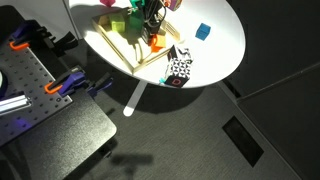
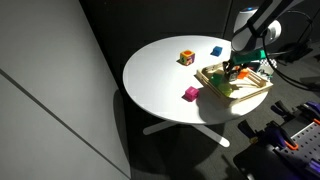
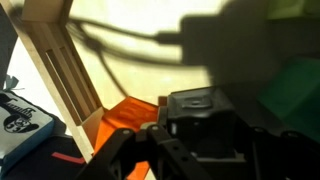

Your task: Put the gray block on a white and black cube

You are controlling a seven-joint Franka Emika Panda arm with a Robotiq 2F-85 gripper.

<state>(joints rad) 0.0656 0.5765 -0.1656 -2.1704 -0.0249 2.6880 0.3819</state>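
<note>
Item: gray block [image 3: 195,103] in wooden tray [image 1: 115,42] | likely light, rigid | pinch opposite flat faces | gripper [image 1: 152,22] closure: cannot tell

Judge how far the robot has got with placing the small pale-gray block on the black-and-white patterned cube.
Done: nothing yet. The black-and-white patterned cube stands on the round white table with nothing on top. In hand: the gripper is low over the wooden tray of blocks; whether it grips the small pale-gray block cannot be told. Left: lift, carry, set down.
</note>
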